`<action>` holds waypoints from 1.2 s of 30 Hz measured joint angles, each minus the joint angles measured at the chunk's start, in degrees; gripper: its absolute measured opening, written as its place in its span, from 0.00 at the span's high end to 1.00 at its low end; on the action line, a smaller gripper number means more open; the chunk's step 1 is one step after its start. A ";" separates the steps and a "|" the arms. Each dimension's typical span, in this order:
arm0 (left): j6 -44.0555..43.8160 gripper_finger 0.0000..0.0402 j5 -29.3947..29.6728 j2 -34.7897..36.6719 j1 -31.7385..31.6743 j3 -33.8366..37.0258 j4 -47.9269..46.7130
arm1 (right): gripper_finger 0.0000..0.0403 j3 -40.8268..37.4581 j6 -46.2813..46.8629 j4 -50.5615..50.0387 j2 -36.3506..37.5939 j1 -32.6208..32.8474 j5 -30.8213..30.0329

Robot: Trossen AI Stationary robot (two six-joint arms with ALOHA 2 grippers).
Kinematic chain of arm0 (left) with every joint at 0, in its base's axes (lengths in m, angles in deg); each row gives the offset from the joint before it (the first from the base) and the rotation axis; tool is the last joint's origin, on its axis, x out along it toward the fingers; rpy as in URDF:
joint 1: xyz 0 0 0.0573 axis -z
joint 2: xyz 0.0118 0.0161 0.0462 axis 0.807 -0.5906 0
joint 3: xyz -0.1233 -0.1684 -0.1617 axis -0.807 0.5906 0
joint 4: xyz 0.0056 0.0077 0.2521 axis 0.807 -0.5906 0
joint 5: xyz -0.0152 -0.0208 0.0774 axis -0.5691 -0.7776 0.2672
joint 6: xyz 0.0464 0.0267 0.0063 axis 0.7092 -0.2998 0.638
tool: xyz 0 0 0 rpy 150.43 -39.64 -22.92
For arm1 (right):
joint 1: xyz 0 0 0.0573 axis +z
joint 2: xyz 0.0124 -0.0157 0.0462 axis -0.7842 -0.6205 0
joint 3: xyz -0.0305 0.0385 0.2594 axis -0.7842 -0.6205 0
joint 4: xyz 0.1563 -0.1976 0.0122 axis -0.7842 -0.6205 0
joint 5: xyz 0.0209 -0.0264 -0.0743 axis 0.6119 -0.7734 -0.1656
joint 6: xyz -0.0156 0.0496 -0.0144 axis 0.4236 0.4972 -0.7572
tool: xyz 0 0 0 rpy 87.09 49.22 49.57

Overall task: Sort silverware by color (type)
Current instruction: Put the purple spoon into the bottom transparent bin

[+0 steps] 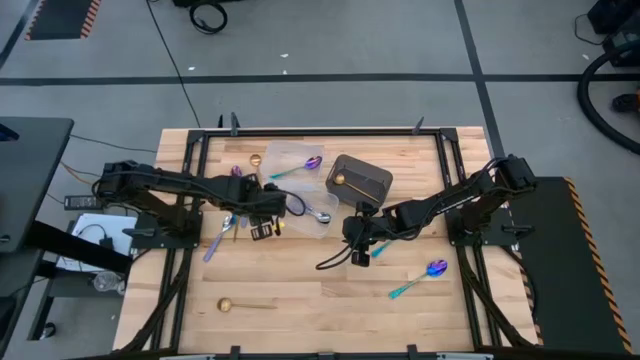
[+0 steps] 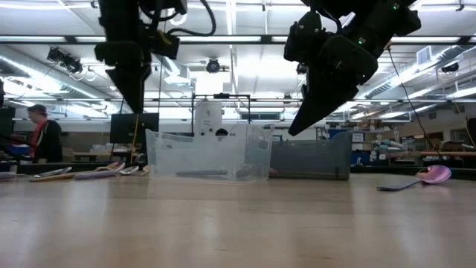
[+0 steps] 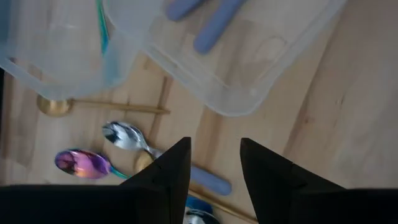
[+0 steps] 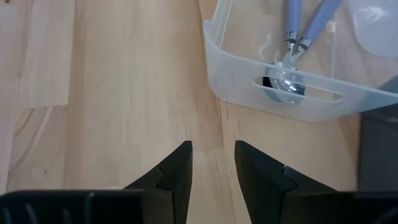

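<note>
Left gripper spread, empty; lavender-handled spoon partly hidden behind its fingers; right gripper spread, empty, clear tub ahead, cut off.

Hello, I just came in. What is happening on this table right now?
Two robot arms are sorting spoons by color. Both the left gripper and the right gripper are open and hold nothing. Lavender-handled spoons already lie in a clear tub. A gold spoon and an iridescent spoon are not yet sorted and lie on the wooden table.
</note>
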 joint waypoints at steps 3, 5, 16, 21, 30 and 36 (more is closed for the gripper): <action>-2.13 0.64 -0.04 0.53 1.35 3.57 0.18 | 0.68 0.00 -0.27 0.00 0.00 -0.02 0.00; -4.06 0.64 -0.04 0.72 2.37 5.75 0.96 | 0.68 0.00 -0.67 0.04 0.00 0.00 0.00; -13.58 0.64 -2.88 4.69 6.29 14.26 2.46 | 0.68 0.00 -1.69 1.78 0.00 0.00 0.00; -17.43 0.64 -3.06 9.44 7.03 18.16 2.95 | 0.68 0.00 -2.24 2.64 0.00 0.00 0.04; -30.38 0.64 -5.77 18.57 7.16 25.47 3.36 | 0.68 0.00 -2.50 2.92 0.00 0.00 0.09; -39.54 0.64 -10.87 18.93 7.16 28.90 2.69 | 0.68 0.00 -3.11 3.65 0.00 0.00 0.09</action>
